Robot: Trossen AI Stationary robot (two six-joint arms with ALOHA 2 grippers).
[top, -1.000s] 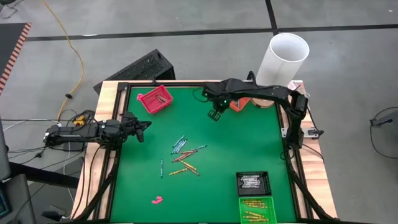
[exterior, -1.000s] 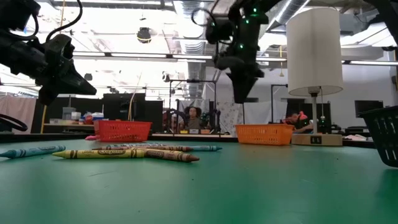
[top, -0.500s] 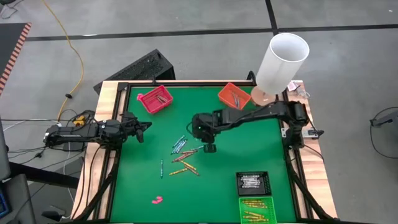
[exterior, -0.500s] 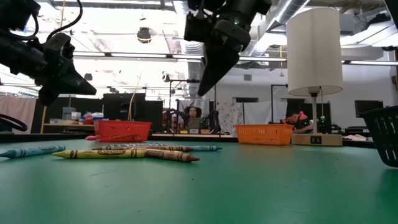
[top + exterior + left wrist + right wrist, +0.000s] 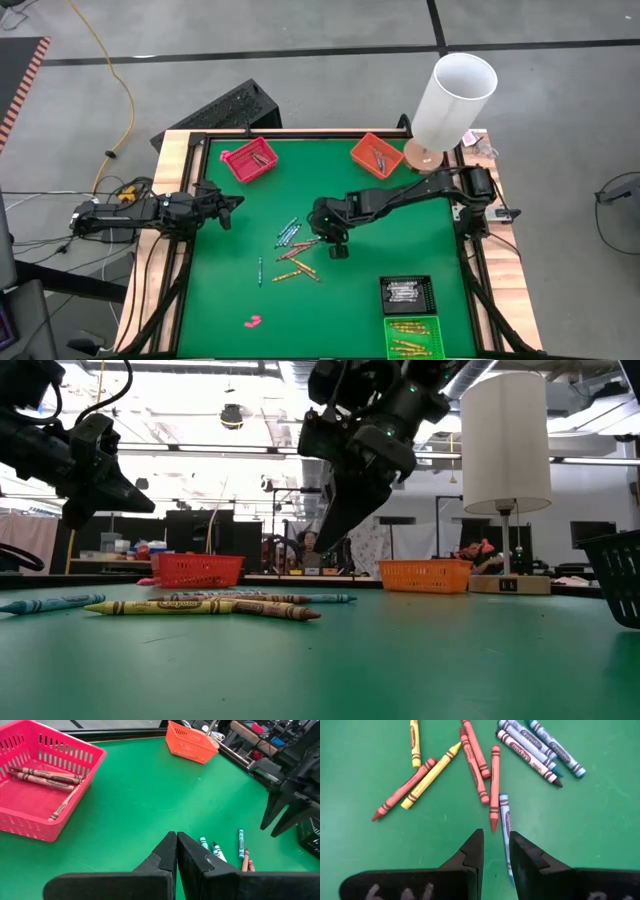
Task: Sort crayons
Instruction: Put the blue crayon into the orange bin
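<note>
- crayons (image 5: 296, 252) lie loose in a scattered cluster near the middle of the green bench (image 5: 400, 240), teal and blue ones toward the far side, yellow and reddish ones nearer the front.
- right end effector (image 5: 338, 250) hangs just above the right edge of that cluster, fingers pointing down with a narrow gap between them, holding nothing.
- in the right wrist view its two dark fingers (image 5: 470, 852) frame the tips of a reddish crayon (image 5: 494, 787) and a blue crayon (image 5: 505, 822) lying side by side.
- a pink tray (image 5: 249, 160) at the far left of the bench holds a few reddish crayons; an orange tray (image 5: 376, 154) sits at the far right.
- a black tray (image 5: 407, 294) and a green tray (image 5: 412, 336) sit at the front right corner, the green one holding yellow crayons.
- a small pink lump (image 5: 252, 322) rests near the front edge, well apart from the cluster.
- left end effector (image 5: 228, 208) waits above the bench's left edge, fingers pressed together and empty.
- a tall white cylinder (image 5: 454, 98) stands at the far right corner.
</note>
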